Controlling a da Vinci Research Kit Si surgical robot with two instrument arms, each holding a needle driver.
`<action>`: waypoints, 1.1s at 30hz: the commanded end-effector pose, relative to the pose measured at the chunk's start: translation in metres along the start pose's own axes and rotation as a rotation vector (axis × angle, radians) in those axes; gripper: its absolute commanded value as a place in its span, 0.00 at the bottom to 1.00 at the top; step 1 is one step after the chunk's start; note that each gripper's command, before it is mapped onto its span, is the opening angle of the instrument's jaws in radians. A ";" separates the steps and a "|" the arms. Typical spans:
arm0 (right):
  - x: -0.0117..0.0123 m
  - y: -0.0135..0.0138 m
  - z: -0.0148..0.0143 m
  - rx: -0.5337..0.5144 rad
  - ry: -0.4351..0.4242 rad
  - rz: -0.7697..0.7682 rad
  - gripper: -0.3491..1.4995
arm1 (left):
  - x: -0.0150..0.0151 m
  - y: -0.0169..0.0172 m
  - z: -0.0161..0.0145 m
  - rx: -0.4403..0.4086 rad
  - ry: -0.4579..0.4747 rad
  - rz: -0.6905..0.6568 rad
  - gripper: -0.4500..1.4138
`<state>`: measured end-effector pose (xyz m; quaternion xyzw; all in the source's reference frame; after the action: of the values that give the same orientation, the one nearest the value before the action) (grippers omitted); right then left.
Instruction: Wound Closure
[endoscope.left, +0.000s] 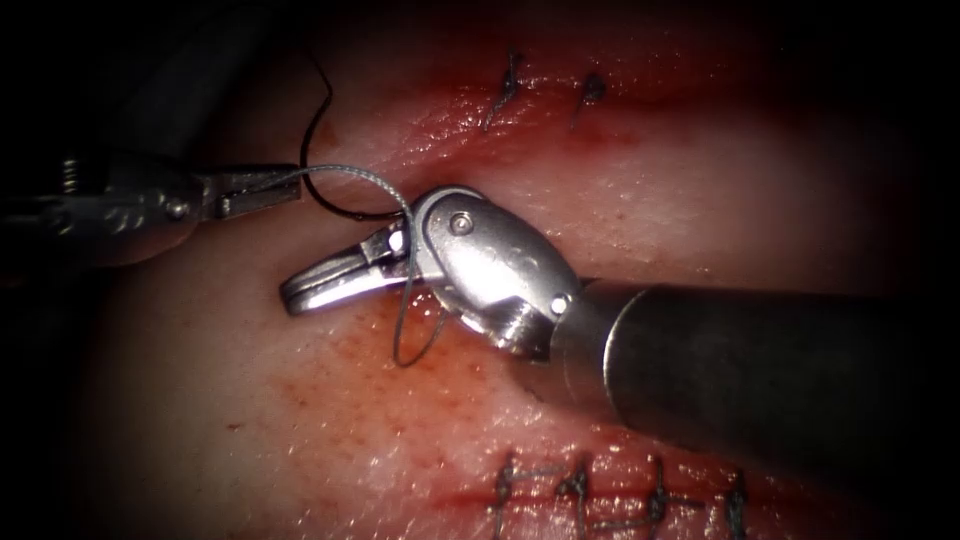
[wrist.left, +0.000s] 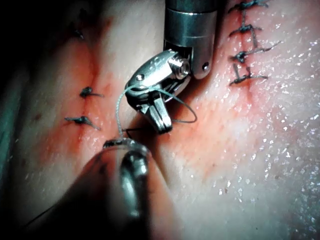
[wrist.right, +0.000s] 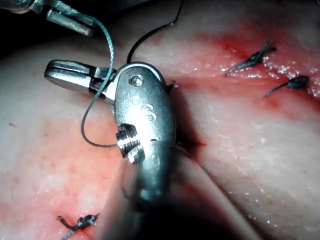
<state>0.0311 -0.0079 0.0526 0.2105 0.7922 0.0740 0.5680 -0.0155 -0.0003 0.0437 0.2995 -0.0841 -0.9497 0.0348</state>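
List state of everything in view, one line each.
left tool: jaws shut on the thread
right tool: jaws shut, holding nothing, thread wrapped around them
thread: looped, runs from left tool around right tool
tissue: wet with red fluid
stitches: tied, ends cut

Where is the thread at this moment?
In the endoscope view the thread runs from the left tool, which grips it, and loops around the right tool over the tissue.
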 end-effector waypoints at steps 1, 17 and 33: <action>-0.0003 -0.0002 -0.0001 0.000 0.007 0.009 0.00 | 0.0001 0.0002 0.0012 0.008 -0.008 -0.003 0.00; 0.0030 -0.0021 -0.0005 -0.355 0.079 0.271 0.00 | 0.0037 0.0055 0.0063 0.163 -0.106 -0.120 0.00; 0.0021 -0.0027 -0.0033 -1.083 -0.037 0.367 0.65 | 0.0072 0.0097 0.0053 0.226 -0.157 -0.134 0.00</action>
<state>0.0262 -0.0088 0.0506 0.0223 0.5776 0.5676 0.5863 -0.0237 -0.0100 0.0450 0.2287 -0.1739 -0.9553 -0.0703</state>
